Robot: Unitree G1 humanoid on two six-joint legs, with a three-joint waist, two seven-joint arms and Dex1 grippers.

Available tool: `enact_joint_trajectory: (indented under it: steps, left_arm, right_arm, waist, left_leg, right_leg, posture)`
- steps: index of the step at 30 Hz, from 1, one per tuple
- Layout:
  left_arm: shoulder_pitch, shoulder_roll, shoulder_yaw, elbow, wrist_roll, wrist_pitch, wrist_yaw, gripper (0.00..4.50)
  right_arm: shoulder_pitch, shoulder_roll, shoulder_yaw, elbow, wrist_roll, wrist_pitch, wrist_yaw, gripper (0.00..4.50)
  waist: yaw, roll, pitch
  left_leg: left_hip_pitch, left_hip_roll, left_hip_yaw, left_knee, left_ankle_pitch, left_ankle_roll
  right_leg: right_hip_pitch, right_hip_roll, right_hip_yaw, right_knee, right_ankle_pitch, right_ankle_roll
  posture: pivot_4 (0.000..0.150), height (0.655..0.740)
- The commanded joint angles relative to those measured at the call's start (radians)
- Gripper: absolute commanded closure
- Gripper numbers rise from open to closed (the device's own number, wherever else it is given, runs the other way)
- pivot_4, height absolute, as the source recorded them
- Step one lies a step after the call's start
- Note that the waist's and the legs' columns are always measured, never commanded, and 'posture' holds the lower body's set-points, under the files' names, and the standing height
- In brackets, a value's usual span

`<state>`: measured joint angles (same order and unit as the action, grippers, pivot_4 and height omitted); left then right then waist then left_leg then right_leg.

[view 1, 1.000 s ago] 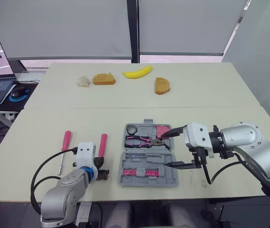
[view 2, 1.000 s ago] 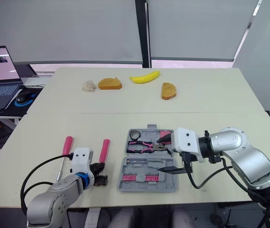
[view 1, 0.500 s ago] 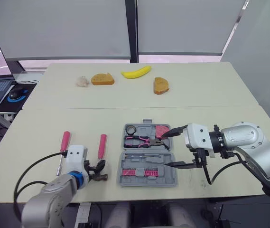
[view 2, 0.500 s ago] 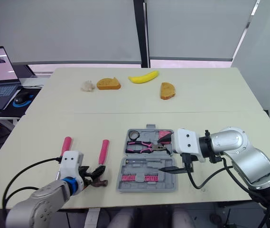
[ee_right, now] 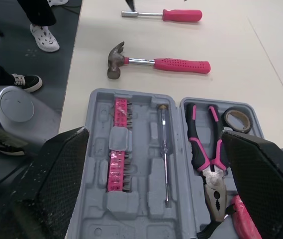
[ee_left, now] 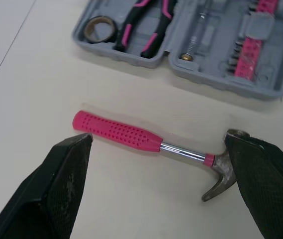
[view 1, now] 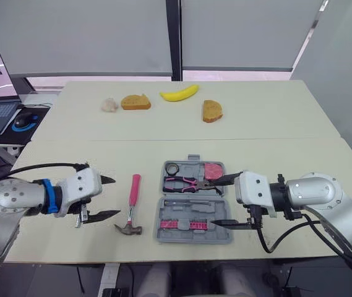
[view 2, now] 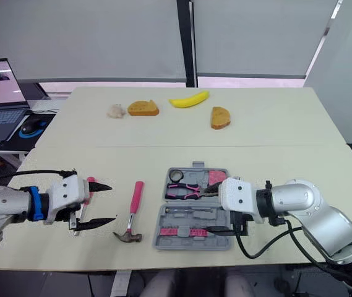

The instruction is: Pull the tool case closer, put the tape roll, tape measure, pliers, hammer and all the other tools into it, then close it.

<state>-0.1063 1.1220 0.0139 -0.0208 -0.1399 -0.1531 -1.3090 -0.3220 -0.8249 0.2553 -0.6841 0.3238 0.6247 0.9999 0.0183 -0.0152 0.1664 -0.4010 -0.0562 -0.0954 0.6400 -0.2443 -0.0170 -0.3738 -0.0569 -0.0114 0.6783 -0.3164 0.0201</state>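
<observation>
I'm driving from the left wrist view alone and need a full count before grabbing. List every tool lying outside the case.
Observer: Besides the hammer you see, a pink-handled driver lies on the table to the hammer's left, by the open left gripper.
Operator: Tell me where the right gripper is.
Observer: The right gripper hangs open at the right edge of the tool case.
Operator: Confirm the tape measure.
Observer: A pink item, likely the tape measure, sits in the case's far right compartment, by the head of the pliers.
</observation>
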Motion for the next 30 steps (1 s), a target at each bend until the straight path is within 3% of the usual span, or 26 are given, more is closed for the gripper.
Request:
enact_joint_trajectory:
  steps: [1, 5, 11, 21, 24, 30]
  left_arm:
    - [-0.239, 0.010, -0.174, 0.261, 0.160, -0.496, -0.176, 0.11]
    - [-0.527, -0.094, -0.385, 0.531, 0.207, -0.844, -0.298, 0.11]
    - [-0.739, -0.223, -0.632, 0.824, 0.272, -1.177, -0.304, 0.11]
    - [-0.866, -0.338, -0.753, 1.105, 0.612, -1.419, -0.055, 0.11]
    - [-0.871, -0.356, -0.781, 1.119, 0.694, -1.456, 0.026, 0.65]
    - [-0.885, -0.370, -0.791, 1.115, 0.897, -1.451, 0.211, 2.54]
  right_arm:
    - [-0.007, 0.006, -0.005, -0.047, 0.009, 0.029, -0.029, 0.00]
    - [-0.019, 0.018, 0.010, -0.051, 0.014, 0.058, -0.046, 0.00]
    - [-0.047, 0.041, 0.035, -0.054, 0.020, 0.083, -0.061, 0.00]
    - [-0.052, 0.047, 0.029, -0.093, 0.039, 0.132, -0.082, 0.00]
    - [-0.042, 0.044, 0.026, -0.113, 0.044, 0.146, -0.091, 0.00]
    - [-0.038, 0.040, 0.023, -0.122, 0.050, 0.153, -0.101, 0.00]
  waist:
    - [0.002, 0.000, 0.000]
    - [0.007, 0.000, 0.001]
    - [-0.027, -0.005, 0.004]
    - [-0.050, -0.008, 0.006]
    - [-0.049, -0.010, 0.006]
    - [-0.048, -0.011, 0.007]
  left_leg:
    - [0.000, 0.000, 0.000, 0.000, 0.000, 0.000]
    - [-0.002, -0.002, -0.002, 0.002, 0.000, 0.000]
    - [-0.003, -0.003, -0.001, 0.005, -0.001, 0.002]
    - [-0.002, -0.003, -0.003, 0.006, 0.000, 0.003]
    - [-0.002, -0.003, -0.003, 0.006, 0.000, 0.003]
    - [-0.002, -0.003, -0.003, 0.006, 0.000, 0.002]
  right_leg:
    - [0.000, 0.000, 0.000, 0.000, 0.000, 0.000]
    - [0.001, 0.000, -0.001, 0.001, 0.001, 0.002]
    - [0.000, 0.002, 0.000, 0.001, 0.002, 0.004]
    - [0.000, 0.003, -0.002, 0.004, 0.002, 0.006]
    - [0.000, 0.003, -0.002, 0.004, 0.002, 0.006]
    - [0.000, 0.003, -0.002, 0.004, 0.002, 0.006]
  posture:
    - [0.150, 0.7400]
    - [0.150, 0.7400]
    - [0.150, 0.7400]
    - [0.150, 0.7400]
    - [0.150, 0.7400]
    - [0.150, 0.7400]
